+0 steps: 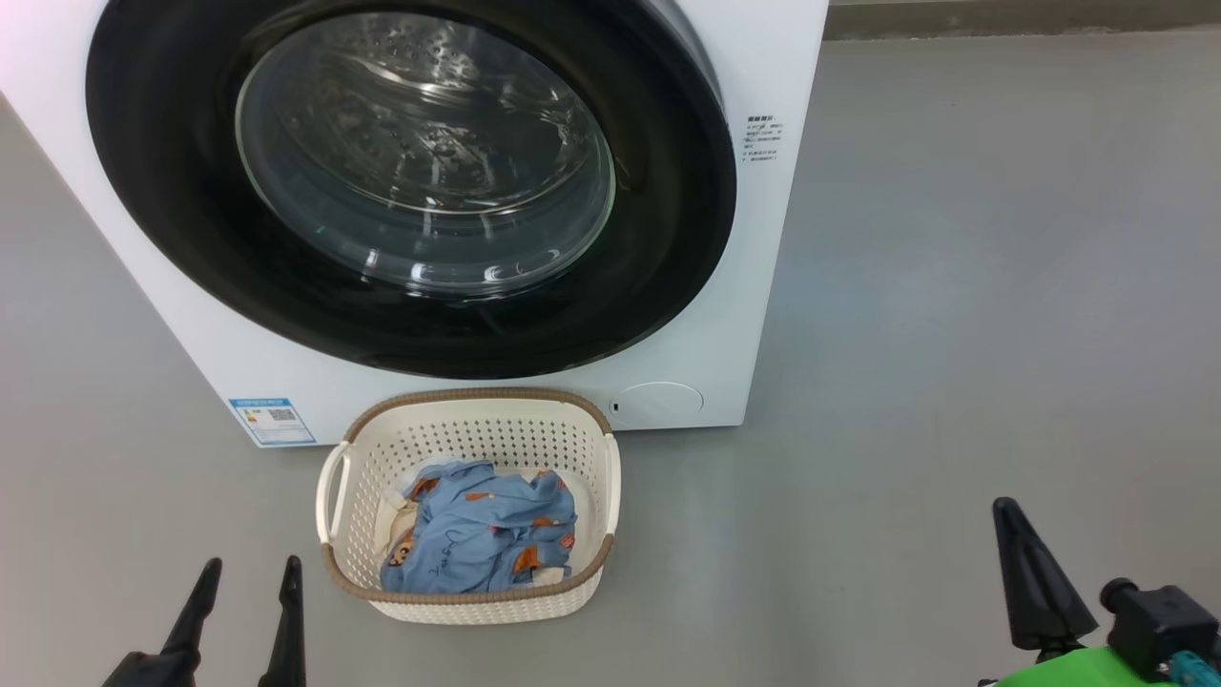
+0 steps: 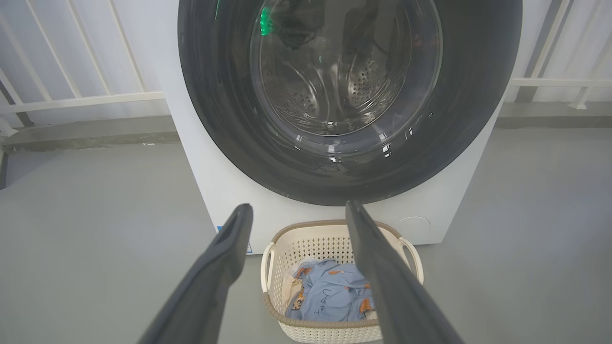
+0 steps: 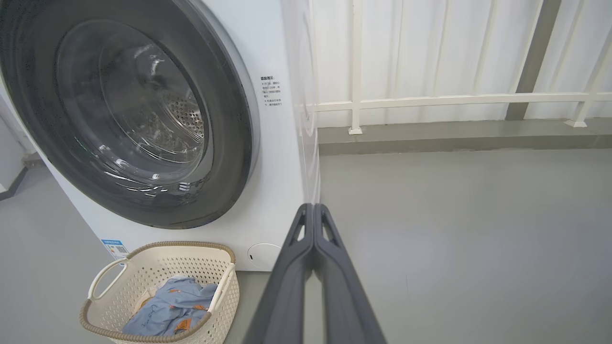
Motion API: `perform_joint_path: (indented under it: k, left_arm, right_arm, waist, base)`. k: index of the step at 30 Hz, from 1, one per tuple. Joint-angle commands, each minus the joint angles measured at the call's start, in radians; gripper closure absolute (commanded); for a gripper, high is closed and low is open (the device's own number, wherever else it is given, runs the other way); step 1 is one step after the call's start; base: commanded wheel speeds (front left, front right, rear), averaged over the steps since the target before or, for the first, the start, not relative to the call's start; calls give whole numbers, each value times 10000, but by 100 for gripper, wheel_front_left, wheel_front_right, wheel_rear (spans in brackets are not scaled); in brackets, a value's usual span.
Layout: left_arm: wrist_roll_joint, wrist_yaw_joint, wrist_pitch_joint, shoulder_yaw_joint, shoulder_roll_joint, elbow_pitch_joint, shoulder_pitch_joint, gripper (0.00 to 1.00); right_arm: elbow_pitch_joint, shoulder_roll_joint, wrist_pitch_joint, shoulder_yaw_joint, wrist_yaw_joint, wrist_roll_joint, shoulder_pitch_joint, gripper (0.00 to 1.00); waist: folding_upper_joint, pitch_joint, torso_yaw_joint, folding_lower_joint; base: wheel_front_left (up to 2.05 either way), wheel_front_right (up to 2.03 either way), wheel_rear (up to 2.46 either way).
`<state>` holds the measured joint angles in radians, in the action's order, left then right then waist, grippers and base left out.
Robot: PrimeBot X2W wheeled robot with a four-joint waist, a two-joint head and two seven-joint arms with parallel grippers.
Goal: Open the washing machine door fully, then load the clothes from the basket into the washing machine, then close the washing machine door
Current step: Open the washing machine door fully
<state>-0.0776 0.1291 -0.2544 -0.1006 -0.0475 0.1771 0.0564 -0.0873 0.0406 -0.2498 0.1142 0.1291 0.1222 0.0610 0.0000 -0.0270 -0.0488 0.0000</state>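
Both sets of fingers point(image 2: 210, 272) stand clear of the clothes point(image 1: 486, 534) in the basket point(image 1: 477, 394) — left gripper point(image 1: 251, 565) spread wide near its left corner, right gripper point(image 3: 314, 206) pressed together, empty, well apart.

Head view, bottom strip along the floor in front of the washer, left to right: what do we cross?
left gripper, open → basket with the clothes in it → bare grey floor → right gripper, shut.
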Motion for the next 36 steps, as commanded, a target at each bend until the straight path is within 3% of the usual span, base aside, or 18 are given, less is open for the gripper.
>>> perform_joint_path:
  k: [1,5,7,8,13,17,22,28,36]
  left_arm:
    - [-12,15,-74,-376,-73,-316,-277,0]
    - [-22,15,-74,-381,-59,-345,-241,0]
    - [-11,15,-74,-383,-53,-392,-228,0]
    - [-11,15,-74,-383,-53,-392,-228,0]
    - [-30,15,-74,-349,-44,-487,-265,0]
    - [-51,15,-74,-258,-41,-514,-311,0]
    - [-79,15,-74,-129,-89,-600,-486,0]
    - [-160,15,-74,192,-119,-826,-601,0]
    - [-245,15,-74,628,-155,-1119,-968,0]
  right_arm:
    - [276,97,-120,-126,16,394,-322,100]
    - [-110,97,-120,-120,16,2083,-404,100]
    - [-408,97,-120,-250,16,3803,-541,100]
    - [-408,97,-120,-250,16,3803,-541,100]
    - [-1103,122,-120,-368,16,8525,-1061,100]
    - [-1372,909,706,-186,16,12387,-1500,100]
    - [-2035,1820,2454,1023,16,15252,-2173,100]
    - [-3062,2559,3822,2380,16,16329,-3470,100]
    - [-3457,3326,5416,2193,16,15743,-5488,100]
  waist:
    - [0,-23,6,0]
    - [0,-78,9,0]
    - [0,-172,18,0]
    - [0,-172,18,0]
    - [0,-406,8,0]
    - [0,-589,-56,0]
    - [0,-916,-207,0]
    - [0,-1499,-467,0]
    - [0,-2671,-813,0]
  base:
    - [0,0,0]
    - [0,0,0]
    - [0,0,0]
    - [0,0,0]
    - [0,0,0]
    - [0,0,0]
    - [0,0,0]
    - [0,0,0]
    - [0,0,0]
